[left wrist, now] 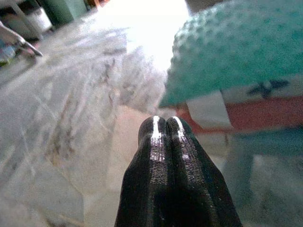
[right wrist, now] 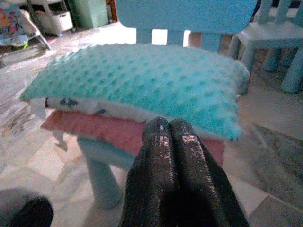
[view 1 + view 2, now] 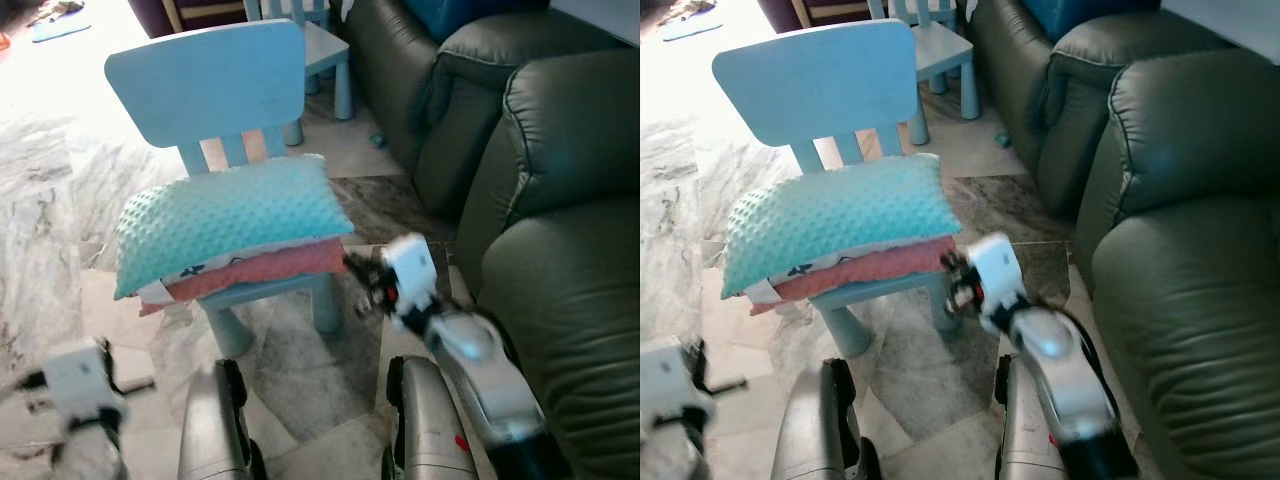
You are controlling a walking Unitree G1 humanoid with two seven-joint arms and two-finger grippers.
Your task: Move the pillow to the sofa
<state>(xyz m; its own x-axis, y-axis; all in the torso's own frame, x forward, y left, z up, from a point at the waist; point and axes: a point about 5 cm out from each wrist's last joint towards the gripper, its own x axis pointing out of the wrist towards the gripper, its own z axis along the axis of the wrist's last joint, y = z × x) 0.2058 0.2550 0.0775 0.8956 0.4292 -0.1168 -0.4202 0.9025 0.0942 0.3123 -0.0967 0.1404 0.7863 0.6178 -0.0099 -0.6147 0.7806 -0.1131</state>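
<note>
right gripper (image 2: 168,124): fingers together, just beside pillow's near corner
pillow (image 3: 225,218): lies lengthwise across chair (image 3: 210,85)
nearer arm: right

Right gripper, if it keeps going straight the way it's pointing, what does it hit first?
Probably the pillow. The right gripper has its fingers shut and points at the pillow's near edge, just above the pink cushion on the chair. Depth is unclear, so it might catch the cushion instead.

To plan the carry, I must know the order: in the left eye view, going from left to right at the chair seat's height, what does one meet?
Dotted teal pillow on the light blue chair → right gripper → dark green leather sofa.
</note>
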